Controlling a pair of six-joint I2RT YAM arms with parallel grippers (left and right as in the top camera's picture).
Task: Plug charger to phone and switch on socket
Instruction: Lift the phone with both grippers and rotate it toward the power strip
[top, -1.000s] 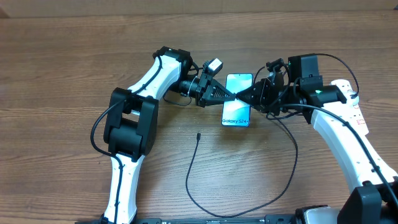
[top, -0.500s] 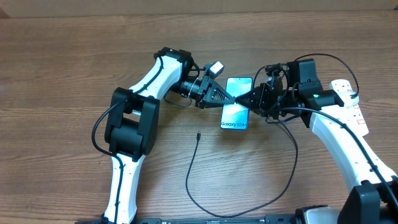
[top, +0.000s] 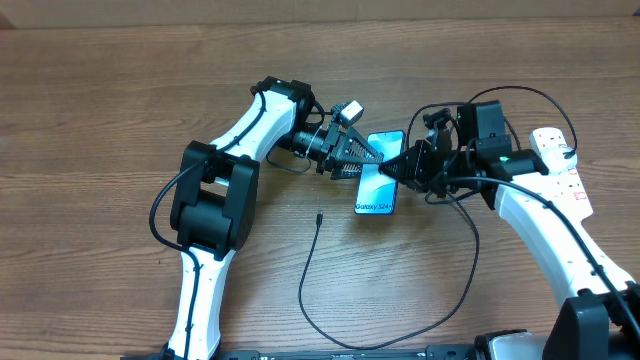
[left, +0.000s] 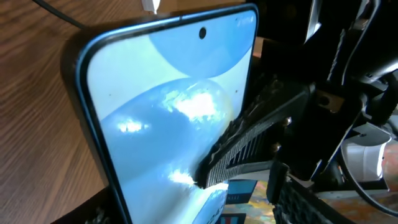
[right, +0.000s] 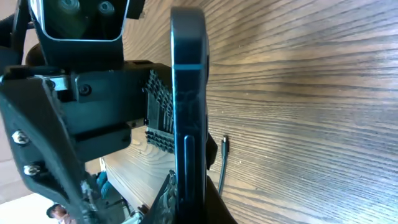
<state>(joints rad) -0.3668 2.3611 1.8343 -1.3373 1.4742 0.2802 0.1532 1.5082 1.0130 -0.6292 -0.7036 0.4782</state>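
The phone (top: 377, 180), light-blue screen lit, is raised on edge above the table between both grippers. My right gripper (top: 398, 167) is shut on its right side; its jaws pinch the dark edge-on phone (right: 189, 93) low in the right wrist view. My left gripper (top: 356, 158) stands open round the phone's left side, its ribbed pad (right: 158, 121) just off the phone. The screen (left: 168, 106) fills the left wrist view, with the right gripper's finger (left: 249, 146) across it. The charger (top: 305, 290) lies loose on the table, its tip (top: 318, 217) below the phone. The socket (top: 560, 165) lies at the right.
The charger's thin black cable loops from the tip down to the front edge (top: 340, 343) and back up under the right arm (top: 540, 225). The left arm (top: 215, 200) crosses the table's left middle. Bare wood lies at the far left and top.
My left gripper has opened off the phone while my right gripper has closed on it. The phone has tipped up and shifted slightly toward the front.
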